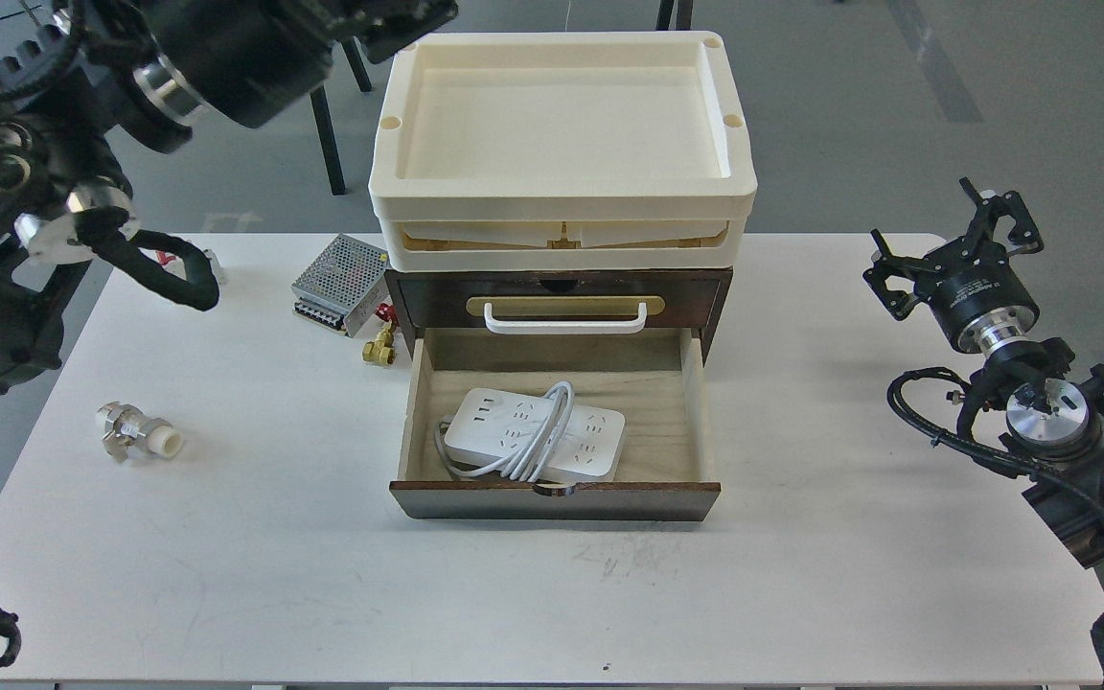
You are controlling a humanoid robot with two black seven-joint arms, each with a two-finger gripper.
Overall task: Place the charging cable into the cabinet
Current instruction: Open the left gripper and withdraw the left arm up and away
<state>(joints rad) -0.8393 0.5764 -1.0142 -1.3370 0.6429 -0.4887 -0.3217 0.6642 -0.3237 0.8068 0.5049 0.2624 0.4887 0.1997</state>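
Note:
The charging cable, a flat white power strip with its cord looped round the middle, lies flat inside the open lower drawer of the dark brown cabinet. Nothing touches it. My left arm is raised high at the upper left. Its gripper is cut off by the top edge, well above and left of the cabinet, and its fingers cannot be told apart. My right gripper is open and empty, off to the right of the cabinet above the table's far right edge.
Cream plastic trays are stacked on the cabinet. A silver perforated box and a small brass fitting lie left of it. A metal and white fitting lies at the left. The circuit breaker is mostly hidden behind my left arm's cable.

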